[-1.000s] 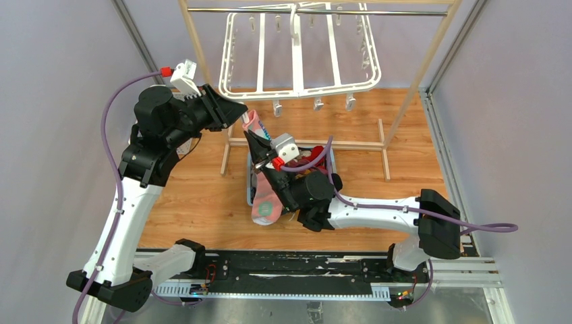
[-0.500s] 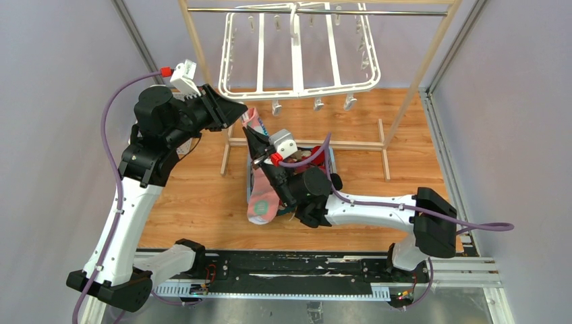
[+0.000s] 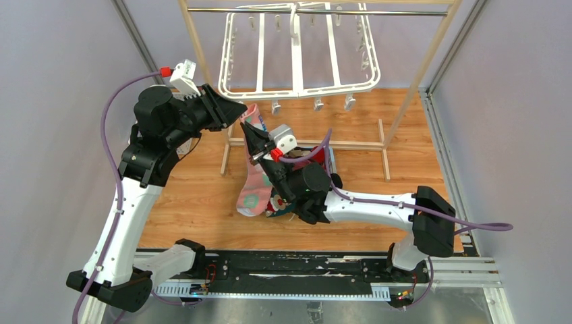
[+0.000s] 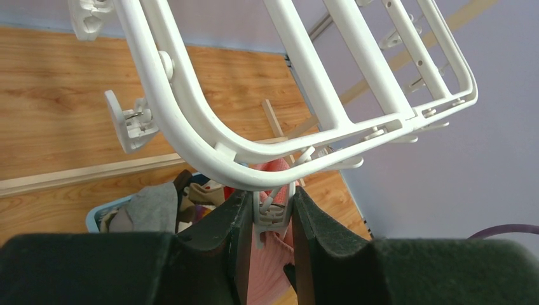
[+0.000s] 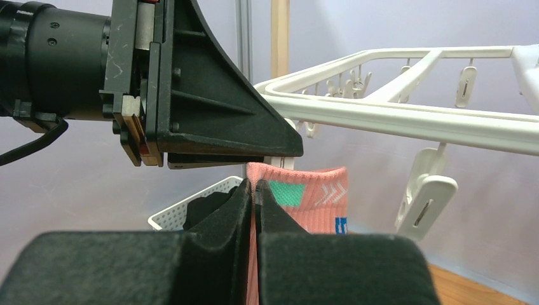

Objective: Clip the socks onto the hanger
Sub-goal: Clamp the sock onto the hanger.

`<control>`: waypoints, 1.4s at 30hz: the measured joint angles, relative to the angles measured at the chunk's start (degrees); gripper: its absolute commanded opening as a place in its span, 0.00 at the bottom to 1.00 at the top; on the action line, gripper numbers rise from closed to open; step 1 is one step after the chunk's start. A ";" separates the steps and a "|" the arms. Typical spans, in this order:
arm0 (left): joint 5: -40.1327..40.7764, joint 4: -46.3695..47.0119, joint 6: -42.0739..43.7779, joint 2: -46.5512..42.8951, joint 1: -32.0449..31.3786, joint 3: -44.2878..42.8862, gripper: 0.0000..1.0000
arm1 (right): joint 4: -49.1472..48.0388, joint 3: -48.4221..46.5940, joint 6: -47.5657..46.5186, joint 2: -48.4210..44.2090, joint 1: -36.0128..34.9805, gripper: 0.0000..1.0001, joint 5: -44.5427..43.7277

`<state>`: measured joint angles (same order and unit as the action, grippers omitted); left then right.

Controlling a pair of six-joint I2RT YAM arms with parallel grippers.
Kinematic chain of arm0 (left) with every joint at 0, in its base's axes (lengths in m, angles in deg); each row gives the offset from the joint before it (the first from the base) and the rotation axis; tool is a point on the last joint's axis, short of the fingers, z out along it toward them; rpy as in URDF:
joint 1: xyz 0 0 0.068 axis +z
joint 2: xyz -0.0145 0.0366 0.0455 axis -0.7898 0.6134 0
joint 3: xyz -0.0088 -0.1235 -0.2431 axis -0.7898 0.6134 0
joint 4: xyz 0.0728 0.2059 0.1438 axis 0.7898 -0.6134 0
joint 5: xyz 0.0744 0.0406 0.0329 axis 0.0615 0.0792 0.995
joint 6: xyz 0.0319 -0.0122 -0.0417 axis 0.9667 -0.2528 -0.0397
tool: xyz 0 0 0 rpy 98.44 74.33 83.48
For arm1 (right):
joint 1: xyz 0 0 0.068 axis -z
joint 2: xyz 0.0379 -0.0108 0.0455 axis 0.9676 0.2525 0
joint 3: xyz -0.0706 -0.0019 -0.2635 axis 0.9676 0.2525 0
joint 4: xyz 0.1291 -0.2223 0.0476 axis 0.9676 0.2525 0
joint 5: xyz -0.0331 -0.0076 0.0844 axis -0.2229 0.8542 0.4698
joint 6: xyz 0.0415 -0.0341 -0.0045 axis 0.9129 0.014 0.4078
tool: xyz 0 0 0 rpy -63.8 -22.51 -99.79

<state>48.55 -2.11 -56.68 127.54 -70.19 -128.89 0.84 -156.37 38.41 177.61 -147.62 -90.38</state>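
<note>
The white hanger (image 3: pixel 297 50) hangs from the rail at the back. My left gripper (image 3: pixel 237 113) is at the hanger's near left corner, shut on a white clip (image 4: pixel 273 213) that dangles from the frame (image 4: pixel 210 149). My right gripper (image 3: pixel 251 137) is shut on the cuff of a pink sock (image 3: pixel 251 189) with teal and blue marks. It holds the cuff (image 5: pixel 311 197) up just under the left gripper and that clip. The sock hangs down behind the clip in the left wrist view (image 4: pixel 273 273). More socks (image 4: pixel 152 206) lie in a basket below.
A pale basket (image 4: pixel 95 219) of mixed socks sits on the wooden floor under the arms; it also shows in the left wrist view. A wooden rack (image 3: pixel 403 108) with a metal rail (image 3: pixel 351 11) carries the hanger. Other free clips (image 5: pixel 423 194) dangle along the frame's near edge.
My right gripper has lifted the pink sock up and to the left, closer to the left gripper and the clip. The sock's foot has swung left. The left arm has stayed put.
</note>
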 measured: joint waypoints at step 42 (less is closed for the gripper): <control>3.32 -1.75 2.34 -1.88 0.00 0.00 0.56 | 11.96 5.27 10.27 -10.14 3.10 0.48 7.52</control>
<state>51.87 -3.86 -54.34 125.66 -70.19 -128.89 12.80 -151.11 48.68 167.47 -144.52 -82.87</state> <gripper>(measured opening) 0.558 0.504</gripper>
